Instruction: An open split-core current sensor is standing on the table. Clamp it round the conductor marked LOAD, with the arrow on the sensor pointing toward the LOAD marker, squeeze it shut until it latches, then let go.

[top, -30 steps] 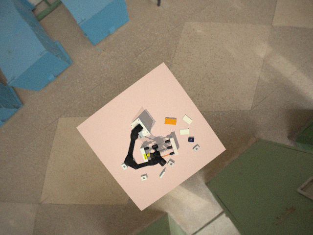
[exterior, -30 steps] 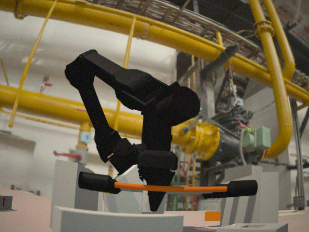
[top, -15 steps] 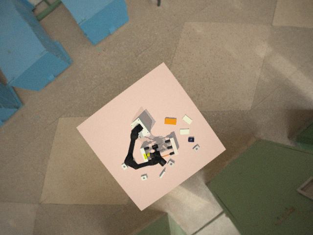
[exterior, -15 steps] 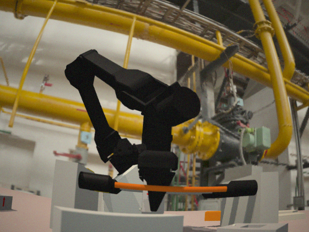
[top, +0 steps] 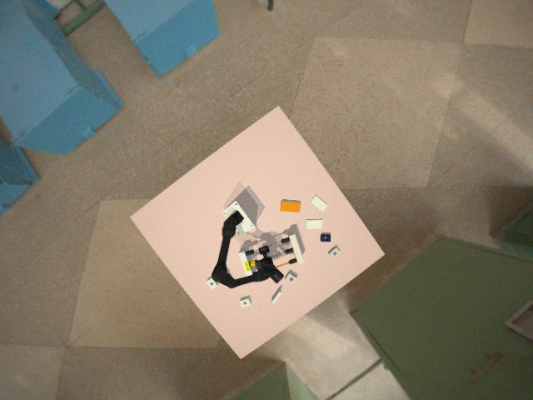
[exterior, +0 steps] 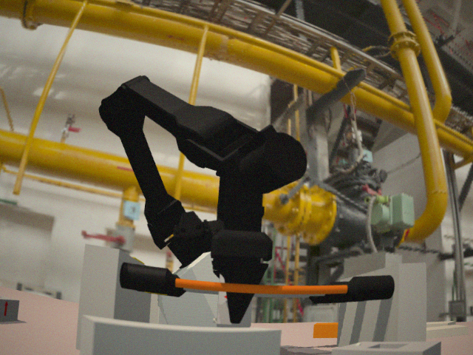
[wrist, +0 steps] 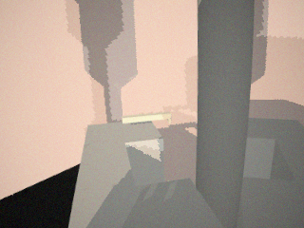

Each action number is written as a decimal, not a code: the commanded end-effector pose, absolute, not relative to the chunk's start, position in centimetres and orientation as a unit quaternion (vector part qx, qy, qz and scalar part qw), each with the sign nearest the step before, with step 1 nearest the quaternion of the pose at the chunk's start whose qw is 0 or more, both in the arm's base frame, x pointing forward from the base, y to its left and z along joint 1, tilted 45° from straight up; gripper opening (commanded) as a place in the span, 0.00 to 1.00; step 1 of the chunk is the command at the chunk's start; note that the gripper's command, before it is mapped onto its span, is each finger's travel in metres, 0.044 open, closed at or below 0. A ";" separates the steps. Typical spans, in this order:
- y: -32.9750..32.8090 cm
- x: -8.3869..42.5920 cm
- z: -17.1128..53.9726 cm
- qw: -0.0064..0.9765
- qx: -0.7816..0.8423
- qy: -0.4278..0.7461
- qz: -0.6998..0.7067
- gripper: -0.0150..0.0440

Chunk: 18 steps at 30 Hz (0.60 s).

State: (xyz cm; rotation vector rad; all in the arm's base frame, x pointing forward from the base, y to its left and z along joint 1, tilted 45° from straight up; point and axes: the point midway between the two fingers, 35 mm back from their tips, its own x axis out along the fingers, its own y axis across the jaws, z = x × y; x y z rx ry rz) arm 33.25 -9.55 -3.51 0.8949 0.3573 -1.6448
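The grey current sensor [wrist: 102, 171] fills the lower part of the wrist view, with a grey conductor [wrist: 225, 85] running down into it. My gripper [exterior: 237, 311] [top: 266, 262] points down behind the orange conductor [exterior: 259, 288] [top: 282, 264] and is shut on the sensor, with its fingers wide apart. One black finger shows at the lower left of the wrist view; the other is out of view. In the exterior view the near finger hides most of the sensor, and its arrow is not clear. Yellow tags [top: 247, 266] on the left end block are too small to read. The latch is not visible.
Upright end blocks [top: 296, 248] [exterior: 404, 298] hold the conductors on both sides of my gripper. A thin white block [top: 276, 294] and several small square pieces lie around the rack. An orange block [top: 290, 205] [exterior: 324, 330], two cream blocks and a navy piece [top: 325, 237] lie farther off.
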 end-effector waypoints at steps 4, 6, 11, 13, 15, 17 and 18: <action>-9.5 33.3 -3.4 0.579 0.384 0.152 -0.703 0.25; -9.5 33.3 -3.4 0.579 0.384 0.152 -0.703 0.25; -9.5 33.3 -3.4 0.579 0.384 0.152 -0.703 0.25; -9.5 33.3 -3.4 0.579 0.384 0.152 -0.703 0.25; -9.5 33.3 -3.4 0.579 0.384 0.152 -0.703 0.25; -9.5 33.3 -3.4 0.579 0.384 0.152 -0.703 0.25; -9.5 33.3 -3.4 0.579 0.384 0.152 -0.703 0.25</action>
